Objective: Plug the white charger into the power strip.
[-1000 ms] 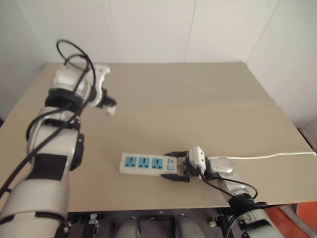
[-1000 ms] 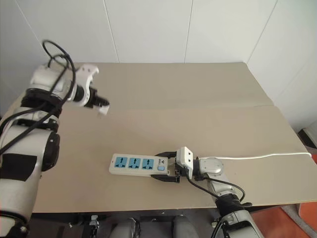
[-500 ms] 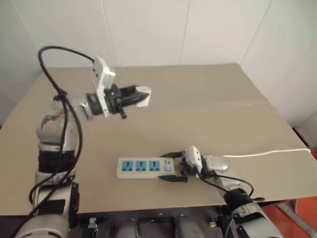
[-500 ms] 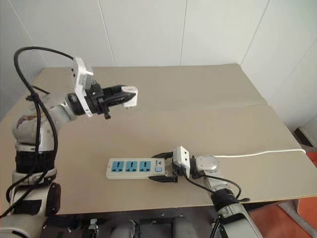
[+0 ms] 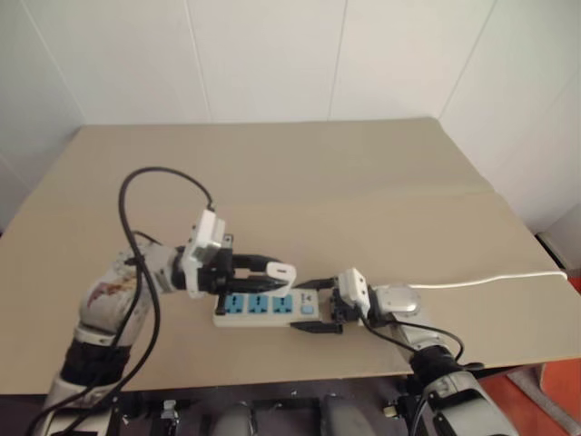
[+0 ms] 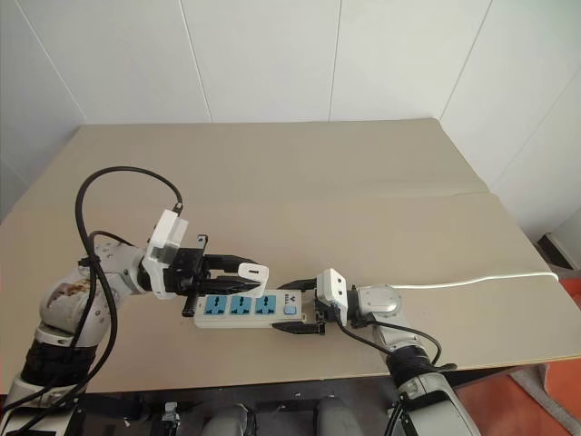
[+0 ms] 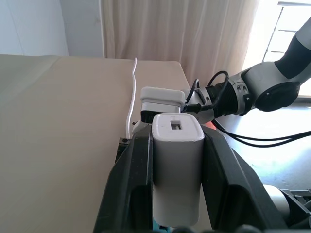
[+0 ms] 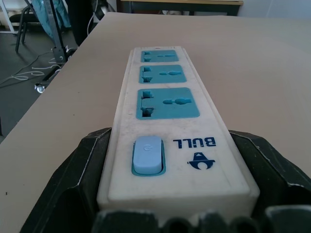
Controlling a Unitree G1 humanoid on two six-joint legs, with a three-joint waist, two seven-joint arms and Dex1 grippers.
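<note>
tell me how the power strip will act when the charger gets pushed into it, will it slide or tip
The power strip is a long flat bar lying on the smooth table, so it probably won't tip. Alone it might slide, but the right gripper straddles its switch end, which likely braces it. The thin cord looks floppy and should add little drag. The left gripper holds the white charger above the sockets.

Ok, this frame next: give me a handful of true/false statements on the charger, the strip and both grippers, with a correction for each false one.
1. The left gripper holds the white charger between its fingers. True.
2. The charger is already seated in a socket. False: it hangs above the power strip, not yet plugged in.
3. The right gripper grips the strip at its switch end. True.
4. The strip has four sockets. False: three blue ones.
5. The strip's cord runs toward the robot's left. False: toward its right.
</note>
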